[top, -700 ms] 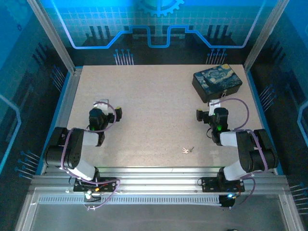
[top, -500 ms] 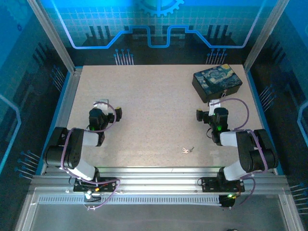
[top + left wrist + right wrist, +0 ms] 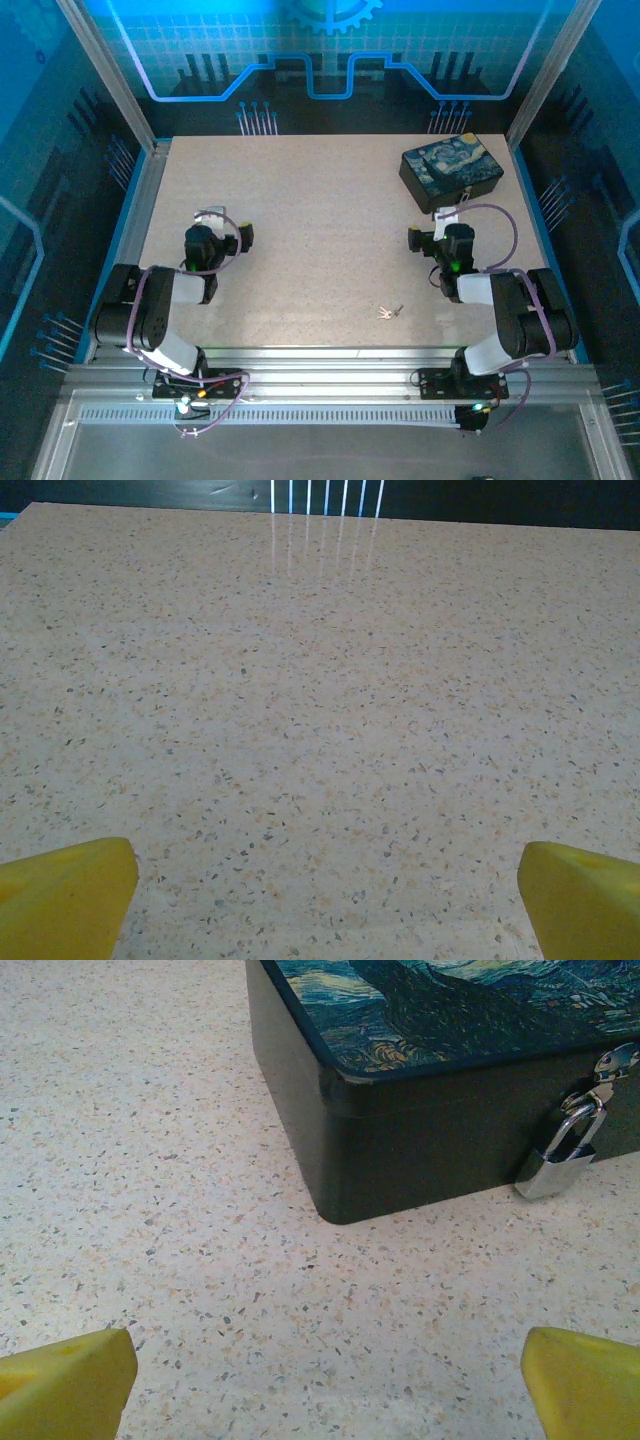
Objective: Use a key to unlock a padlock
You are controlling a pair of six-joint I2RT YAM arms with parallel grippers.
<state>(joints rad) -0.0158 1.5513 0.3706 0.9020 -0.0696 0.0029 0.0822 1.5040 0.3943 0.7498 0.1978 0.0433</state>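
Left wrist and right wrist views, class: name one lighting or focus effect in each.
Left wrist view: pale vertical streaks of glare lie on the table near its far edge. Right wrist view: the padlock gleams in sharp focus; the near yellow fingertips look slightly soft.

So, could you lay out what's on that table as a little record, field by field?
table: speckled beige top
box: black, with a swirling-night painted lid, at the far right of the table
padlock: hangs from the box's front latch, shackle hooked through
key: small silvery bunch lying loose near the front edge, closer to the right arm
left gripper: open, above bare table
right gripper: open, facing the box's corner, holding nothing
progress: key not yet picked up
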